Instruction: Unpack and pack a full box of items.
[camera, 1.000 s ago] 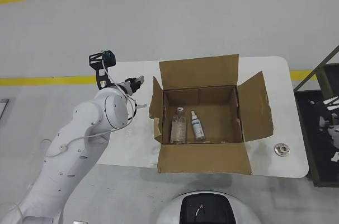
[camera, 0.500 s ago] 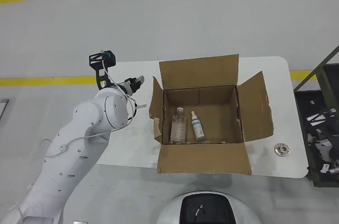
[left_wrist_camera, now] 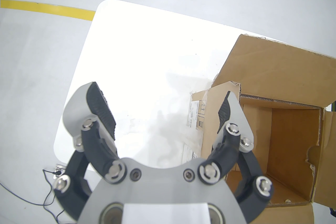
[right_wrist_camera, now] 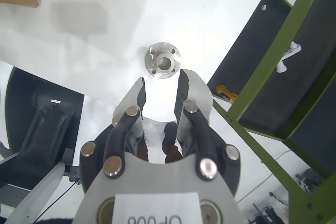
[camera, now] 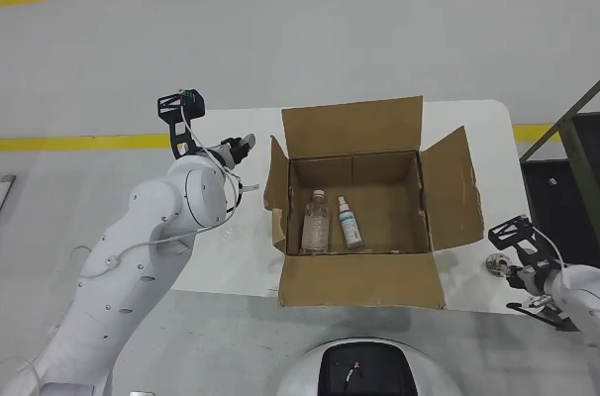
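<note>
An open cardboard box (camera: 449, 193) stands on the white table (camera: 246, 252), flaps spread. On its floor lie a clear bottle (camera: 316, 223) and a small spray bottle (camera: 350, 222), side by side. A round metal flange (camera: 497, 263) rests on the table to the right of the box, near the front edge. My right gripper (right_wrist_camera: 161, 77) hangs open just short of the flange (right_wrist_camera: 162, 60), with nothing between its fingers. My left gripper (left_wrist_camera: 160, 93) is open and holds nothing, above the table beside the box's left flap (left_wrist_camera: 210, 114); it also shows in the top view (camera: 243, 147).
A green-framed rack (camera: 582, 139) with a dark shelf (right_wrist_camera: 252, 59) stands close to the table's right end. On the shelf lie a white part (right_wrist_camera: 287, 55) and an orange-handled tool (right_wrist_camera: 225, 93). Bare table lies left of the box (left_wrist_camera: 131, 59).
My right arm has come into the top view at the lower right and now sits by the flange. The left arm, the box and the bottles have not moved.
</note>
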Tool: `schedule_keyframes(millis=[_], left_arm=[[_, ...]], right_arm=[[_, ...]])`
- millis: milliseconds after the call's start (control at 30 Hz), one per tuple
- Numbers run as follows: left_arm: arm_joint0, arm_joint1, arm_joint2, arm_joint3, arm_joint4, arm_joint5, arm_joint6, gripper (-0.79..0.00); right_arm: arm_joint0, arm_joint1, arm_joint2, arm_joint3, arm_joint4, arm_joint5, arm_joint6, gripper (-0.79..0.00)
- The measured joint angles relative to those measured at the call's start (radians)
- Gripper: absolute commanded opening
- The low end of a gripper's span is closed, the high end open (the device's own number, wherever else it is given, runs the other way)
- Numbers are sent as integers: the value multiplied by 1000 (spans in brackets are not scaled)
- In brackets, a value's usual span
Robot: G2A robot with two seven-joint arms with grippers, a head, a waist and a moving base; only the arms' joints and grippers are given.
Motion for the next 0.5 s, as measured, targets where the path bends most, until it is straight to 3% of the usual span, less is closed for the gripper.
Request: schedule_keyframes(millis=[500], left_arm=[[0, 0, 0, 0, 0, 0, 0, 0]], right_arm=[[25, 10, -52, 127, -54, 60, -84, -456]])
